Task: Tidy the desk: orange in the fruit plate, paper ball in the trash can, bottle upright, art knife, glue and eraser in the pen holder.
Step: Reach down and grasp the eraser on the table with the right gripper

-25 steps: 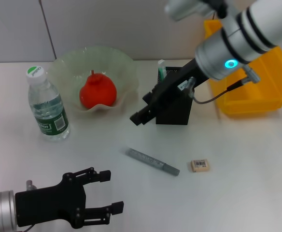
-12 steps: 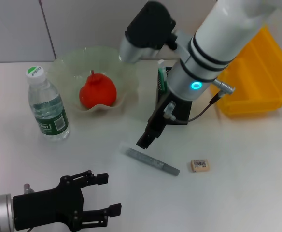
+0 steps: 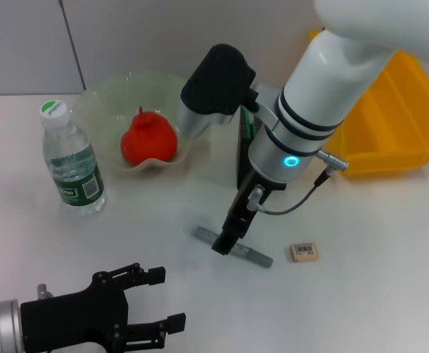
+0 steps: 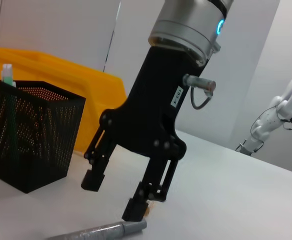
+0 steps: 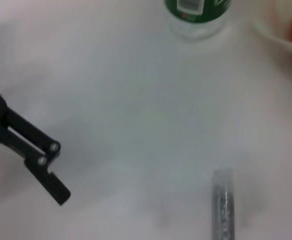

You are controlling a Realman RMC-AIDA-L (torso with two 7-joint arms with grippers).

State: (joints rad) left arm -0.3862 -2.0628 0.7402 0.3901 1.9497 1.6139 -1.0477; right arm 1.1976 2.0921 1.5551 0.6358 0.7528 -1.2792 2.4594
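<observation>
Since 1 s ago I've swung the right gripper (image 3: 222,246) away from the pen holder (image 3: 242,158) and down over the desk (image 3: 391,250); it now sits right at the art knife (image 3: 233,246), the grey stick lying flat in front of the holder. Left wrist cam shows its jaws apart, straddling the knife's end, one fingertip (image 4: 132,211) almost on it, nothing gripped yet. My read: the knife pick is the step in hand, approach about done; next I'd need to close on it w/o rolling it.

Left gripper (image 3: 152,301) is parked low at the near edge, fingers spread, holding nothing, a touch lower in the head view than before.

Rest hasn't moved:
- 1 orange (image 3: 149,137), already in the fruit plate (image 3: 101,99).
- 1 bottle (image 3: 72,162), already upright, beside the plate on its left.
- 1 eraser (image 3: 304,251), on the desk just right of the knife, apart from it.
- 1 pen holder, w/ a green-and-white item (image 4: 6,75) poking out, prob. the glue, can't confirm.
- 1 trash can (image 3: 391,118), far right.
- Paper ball: 0 in view.

So knife + eraser are what's left, I think.
</observation>
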